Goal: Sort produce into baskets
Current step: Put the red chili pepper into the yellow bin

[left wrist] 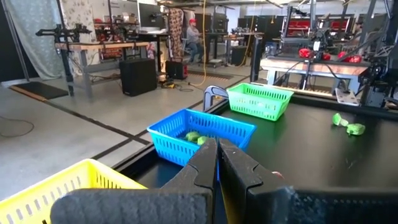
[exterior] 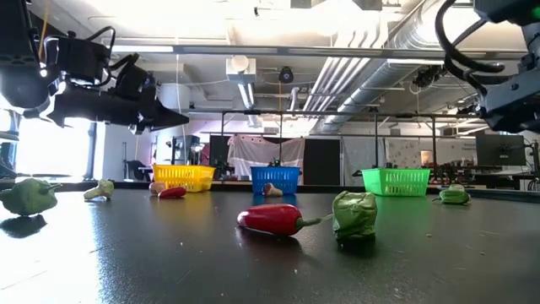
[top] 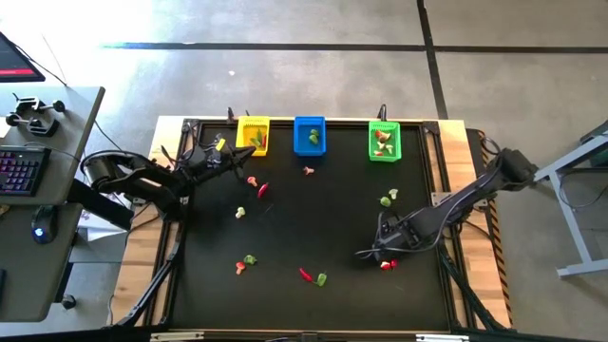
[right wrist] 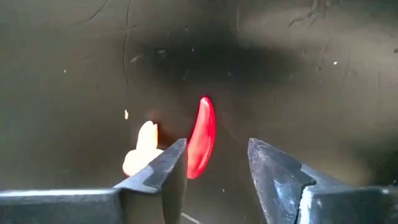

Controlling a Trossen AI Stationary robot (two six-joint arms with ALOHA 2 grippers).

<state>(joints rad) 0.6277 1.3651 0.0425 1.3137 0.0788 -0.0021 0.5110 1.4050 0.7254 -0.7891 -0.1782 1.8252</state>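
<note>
A slim red chilli (right wrist: 202, 137) lies flat on the black table, with a pale mushroom-like piece (right wrist: 142, 149) beside it, near the table's right side (top: 388, 265). My right gripper (right wrist: 217, 158) hangs open over them and points down. The chilli shows in the gap between its fingers, close to one fingertip (right wrist: 169, 163). I see no touch. My left gripper (left wrist: 217, 152) is shut and level, holding nothing, by the yellow basket (top: 253, 136). The blue basket (top: 310, 135) and the green basket (top: 384, 141) stand along the far edge, each with pieces inside.
Loose produce is scattered on the mat: a red chilli (top: 306, 275) and a green piece (top: 321, 279) near the front, green pieces (top: 388, 198) at mid-right, and a mushroom piece (top: 252, 180) and a chilli (top: 263, 189) near my left gripper. A desk with a keyboard (top: 19, 171) stands off to the left.
</note>
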